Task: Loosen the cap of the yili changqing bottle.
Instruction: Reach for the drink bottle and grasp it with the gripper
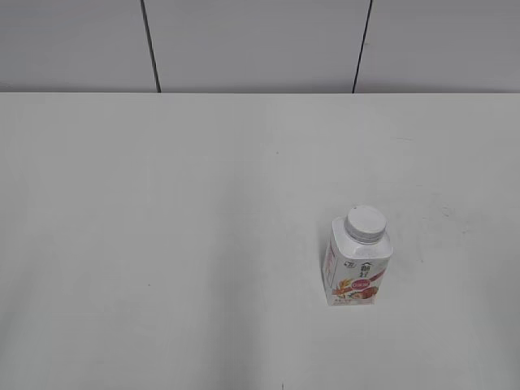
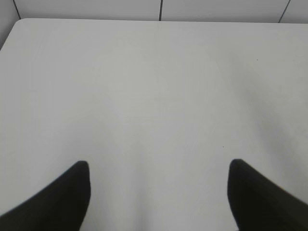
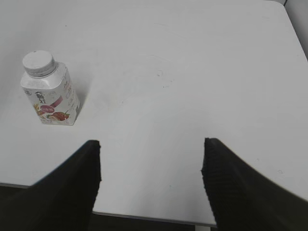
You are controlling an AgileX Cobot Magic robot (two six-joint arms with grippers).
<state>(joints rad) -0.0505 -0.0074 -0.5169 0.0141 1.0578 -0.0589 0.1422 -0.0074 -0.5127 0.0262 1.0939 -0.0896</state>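
Observation:
The yili changqing bottle (image 1: 357, 264) stands upright on the white table, right of centre and near the front. It is squarish and white with a red and orange fruit label. Its white ribbed cap (image 1: 364, 223) is on the neck. In the right wrist view the bottle (image 3: 50, 94) and cap (image 3: 38, 63) stand at the upper left, well away from my open, empty right gripper (image 3: 151, 147) over the table's front edge. My left gripper (image 2: 159, 168) is open and empty over bare table; the bottle is out of its view. Neither gripper shows in the exterior view.
The white table (image 1: 162, 211) ends at a grey panelled wall (image 1: 260, 41) at the back. Its front edge (image 3: 144, 217) and right edge (image 3: 296, 33) show in the right wrist view.

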